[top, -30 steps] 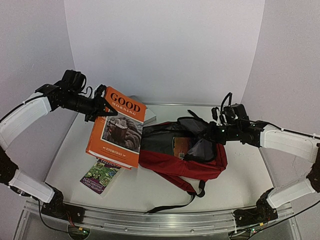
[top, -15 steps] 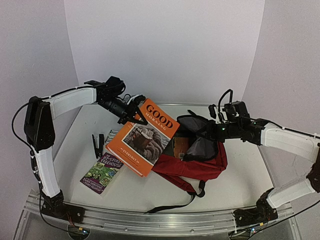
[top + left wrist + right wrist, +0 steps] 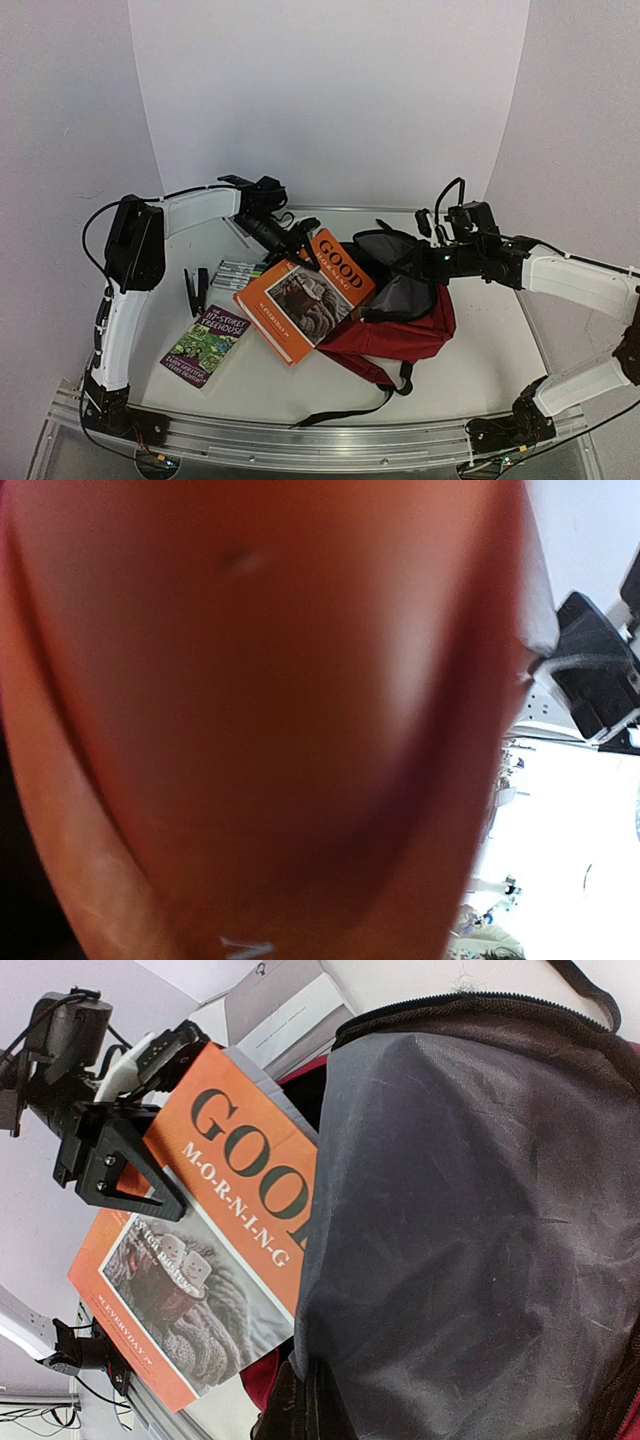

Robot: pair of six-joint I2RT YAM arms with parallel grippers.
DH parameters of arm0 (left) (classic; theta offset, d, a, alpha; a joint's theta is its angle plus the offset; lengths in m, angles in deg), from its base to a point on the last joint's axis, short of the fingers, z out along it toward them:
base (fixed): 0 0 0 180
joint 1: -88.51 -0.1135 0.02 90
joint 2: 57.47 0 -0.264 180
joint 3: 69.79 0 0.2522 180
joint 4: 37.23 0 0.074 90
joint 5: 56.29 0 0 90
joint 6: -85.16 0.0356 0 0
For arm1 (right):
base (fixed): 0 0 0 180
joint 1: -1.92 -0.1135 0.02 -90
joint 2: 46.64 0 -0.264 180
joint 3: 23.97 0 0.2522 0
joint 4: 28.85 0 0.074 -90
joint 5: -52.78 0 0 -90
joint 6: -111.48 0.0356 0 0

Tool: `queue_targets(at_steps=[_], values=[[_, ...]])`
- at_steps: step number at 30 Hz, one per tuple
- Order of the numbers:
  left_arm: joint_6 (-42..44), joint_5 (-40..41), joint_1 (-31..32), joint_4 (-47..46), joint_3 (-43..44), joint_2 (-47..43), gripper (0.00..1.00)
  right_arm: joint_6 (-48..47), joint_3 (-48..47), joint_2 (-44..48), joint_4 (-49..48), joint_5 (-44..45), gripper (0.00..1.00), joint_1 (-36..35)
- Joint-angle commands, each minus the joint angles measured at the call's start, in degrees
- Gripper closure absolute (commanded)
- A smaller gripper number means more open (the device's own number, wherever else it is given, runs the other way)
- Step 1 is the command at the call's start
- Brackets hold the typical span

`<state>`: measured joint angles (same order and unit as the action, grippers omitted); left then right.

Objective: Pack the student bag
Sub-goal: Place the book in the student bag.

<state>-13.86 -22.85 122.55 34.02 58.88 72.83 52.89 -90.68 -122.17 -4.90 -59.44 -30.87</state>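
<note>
- Worktop (image 3: 480, 370): we find it carrying the whole job, with the student bag right of centre and the loose items to the left.
- Student bag (image 3: 410, 335): red, lying flat, its mouth turned toward the left arm. The grey-lined flap stands raised, in our judgement to keep the opening wide for loading. We cannot tell what already sits inside, because the flap and a book hide the interior.
- Right end effector (image 3: 412, 266): closed, pinching the flap's edge and holding it up. Its wrist view shows grey lining hanging right before the lens.
- Orange book (image 3: 305, 300): titled "Good Morning" and tilted, with its right edge tucked under the raised flap at the mouth. Most of it is outside, the near corner low toward the worktop. We judge it partway in, not packed.
- Left end effector (image 3: 303, 240): at the book's far corner, one finger lying over the cover. We cannot tell whether it clamps the book or has let go, as its own camera is filled with blurred orange.
- Small paperback (image 3: 203, 347): flat on the worktop, left of the bag and apart from it, awaiting packing.
- Pens (image 3: 240, 270): a row beside the orange book's left edge, outside the bag.
- Black clip (image 3: 195, 290): just left of the pens, its kind unclear.
</note>
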Motion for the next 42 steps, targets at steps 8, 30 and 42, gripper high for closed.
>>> queue_targets(at_steps=[8,30,42], values=[[-6.39,16.96,1.54,-8.24,5.35,2.49,0.30,0.21,-2.04,2.55,-2.56,-0.30,1.00,-0.77],[-26.80,49.11,-0.16,-33.06,-32.41,-37.47,0.00,0.24,-1.36,1.76,-2.64,0.41,1.00,-1.05],[-51.84,43.49,0.42,-60.09,-75.32,-66.17,0.00,0.61,-2.13,-0.44,-3.12,0.87,1.00,-1.79]])
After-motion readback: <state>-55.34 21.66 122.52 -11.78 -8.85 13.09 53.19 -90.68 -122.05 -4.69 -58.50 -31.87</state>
